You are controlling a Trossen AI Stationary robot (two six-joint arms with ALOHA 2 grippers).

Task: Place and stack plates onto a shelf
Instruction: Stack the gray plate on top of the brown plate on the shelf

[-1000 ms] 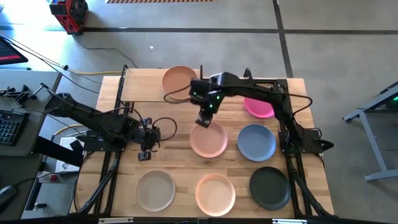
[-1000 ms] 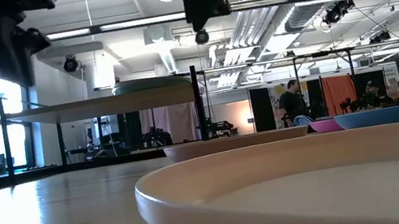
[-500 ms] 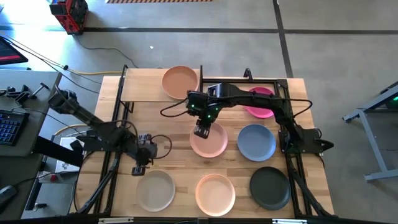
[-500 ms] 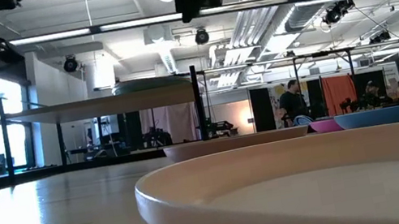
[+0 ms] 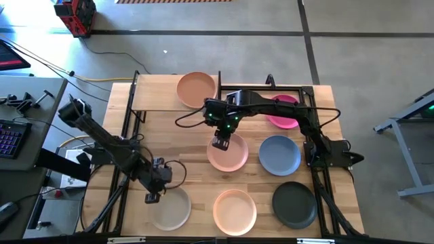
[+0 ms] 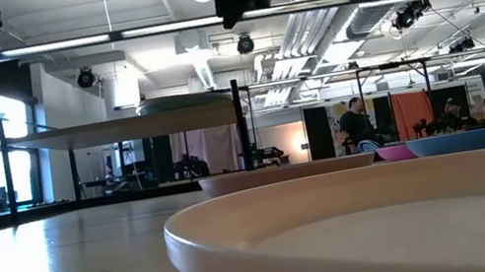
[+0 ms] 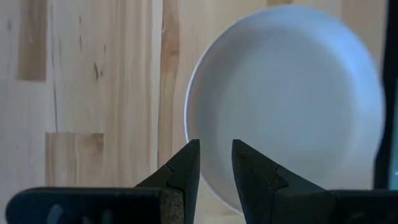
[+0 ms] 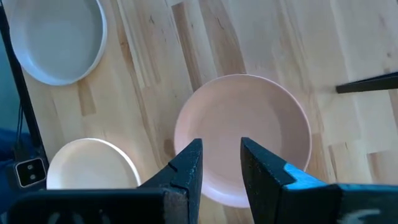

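Left gripper (image 5: 150,198), fingers slightly parted and empty, hovers over the far rim of the beige-grey plate (image 5: 170,207) on the worktop (image 5: 135,142); it should descend squarely, one finger inside the rim and one outside, before pinching; right gripper (image 5: 220,143), also parted, hangs above the pale pink plate (image 5: 230,156).

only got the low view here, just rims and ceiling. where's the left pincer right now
Observer: The left pincer hovers over the far-left edge of the beige-grey plate, open, holding nothing.
Operator: and the right one
Observer: The right pincer hangs above the far rim of the pale pink plate mid-table, also empty.
Operator: anything on the shelf yet
Observer: One peach plate sits on the shelf, at its right end.
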